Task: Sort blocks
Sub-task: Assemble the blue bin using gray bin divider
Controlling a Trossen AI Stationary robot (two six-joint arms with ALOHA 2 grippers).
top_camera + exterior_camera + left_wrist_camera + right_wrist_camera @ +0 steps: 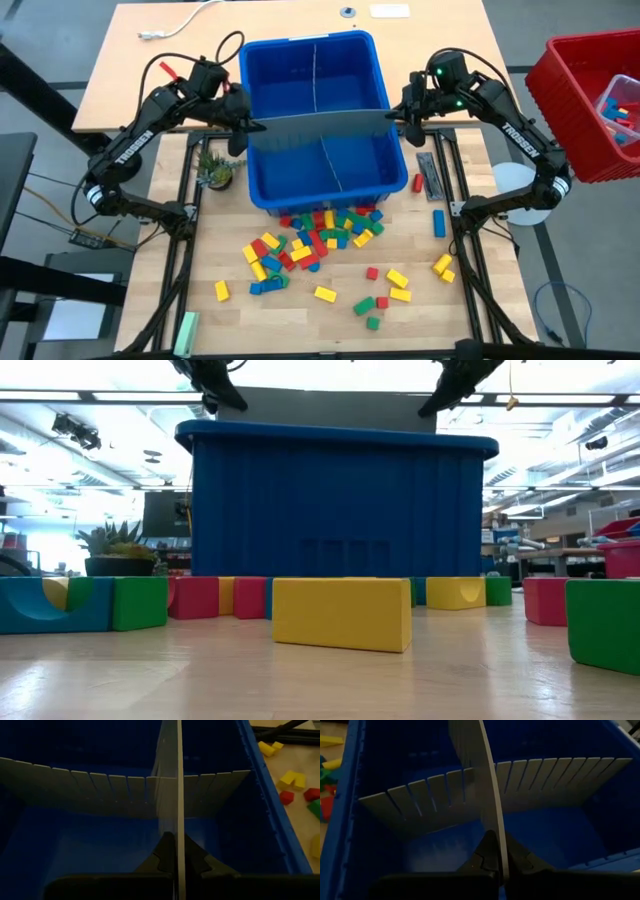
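Note:
A blue bin [262, 60] stands at the table's middle far side. A flat grey ridged panel [318, 125] spans it from left to right, standing on edge, its top above the rim [330, 405]. My left gripper [243, 125] is shut on its left end and my right gripper [393, 118] on its right end. A second slotted grey panel [100, 790] stands inside the bin, crossing the held one. Many red, yellow, green and blue blocks [315, 235] lie on the table in front of the bin. My left gripper pinches the grey panel's left end edge [178, 827] between its two fingers, one on each face. It comes from the table's left, along the panel. The panel stands upright on edge; whether its lower edge rests in the bin I cannot tell. My right gripper pinches the grey panel's right end edge [495, 827] between its two fingers, one on each face. It comes from the table's right, along the panel. The panel stands on edge and crosses the slotted panel [430, 795] in the bin.
A small potted plant [215, 170] stands left of the bin. Another grey ridged panel [428, 172] and a blue block [438, 222] lie to its right. A red bin [590, 90] stands beyond the table's right edge. A pale green bar [186, 330] lies near left.

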